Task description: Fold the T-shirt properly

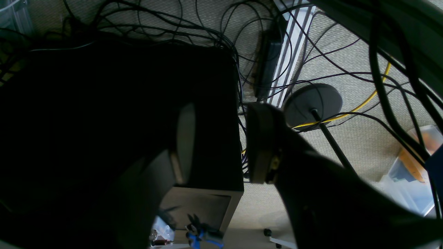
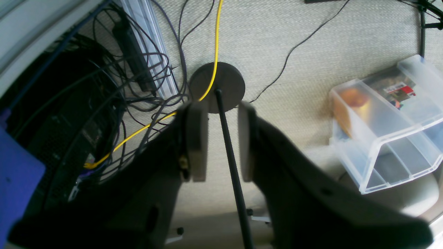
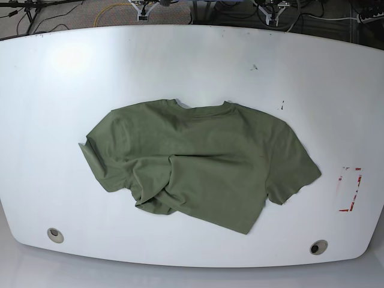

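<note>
The olive-green T-shirt (image 3: 198,159) lies spread but rumpled on the white table (image 3: 180,60) in the base view. Its neck points to the far edge and its lower left hem is bunched and folded over. Both grippers show at the top edge of the base view. My left gripper (image 1: 221,145) is open and empty in the left wrist view, off the table and facing the floor. My right gripper (image 2: 220,141) is open and empty in the right wrist view, also over the floor. A thin black stand pole (image 2: 230,148) on the floor shows through its gap. The T-shirt is out of both wrist views.
Red marks (image 3: 351,189) sit on the table at the right. Two round holes (image 3: 55,234) (image 3: 318,246) lie near the front edge. Below are tangled cables (image 1: 193,31), a black case (image 1: 121,114), a round stand base (image 2: 217,86) and a clear plastic bin (image 2: 387,121).
</note>
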Controlling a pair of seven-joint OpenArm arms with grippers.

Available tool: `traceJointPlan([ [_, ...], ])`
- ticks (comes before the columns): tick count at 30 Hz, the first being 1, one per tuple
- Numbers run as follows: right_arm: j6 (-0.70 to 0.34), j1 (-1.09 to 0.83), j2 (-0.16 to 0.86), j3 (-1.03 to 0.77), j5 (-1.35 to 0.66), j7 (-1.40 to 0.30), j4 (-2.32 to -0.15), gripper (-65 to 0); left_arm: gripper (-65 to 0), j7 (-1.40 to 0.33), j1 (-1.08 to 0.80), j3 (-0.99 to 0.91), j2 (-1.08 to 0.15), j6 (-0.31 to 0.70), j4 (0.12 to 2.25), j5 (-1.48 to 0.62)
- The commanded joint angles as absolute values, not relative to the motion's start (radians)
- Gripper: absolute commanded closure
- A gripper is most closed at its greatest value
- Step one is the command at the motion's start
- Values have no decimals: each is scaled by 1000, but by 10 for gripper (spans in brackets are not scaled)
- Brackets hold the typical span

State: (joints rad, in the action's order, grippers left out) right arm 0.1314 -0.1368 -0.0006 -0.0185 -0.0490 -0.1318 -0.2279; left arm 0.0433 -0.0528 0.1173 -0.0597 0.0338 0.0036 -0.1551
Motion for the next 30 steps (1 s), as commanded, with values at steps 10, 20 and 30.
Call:
traceJointPlan([
  [10,139,-155,7,-24,-47,-133,-219,-141,-227,56,-60,112,-81,33,5,-149],
  [20,135,-147,5,-23,-46,-132,-221,-144,-225,51,-62,115,-78,33,1,-150],
  [30,134,-148,6,-23,-44,-131,-213,-143,-226,51,-67,111,-79,33,11,-151],
])
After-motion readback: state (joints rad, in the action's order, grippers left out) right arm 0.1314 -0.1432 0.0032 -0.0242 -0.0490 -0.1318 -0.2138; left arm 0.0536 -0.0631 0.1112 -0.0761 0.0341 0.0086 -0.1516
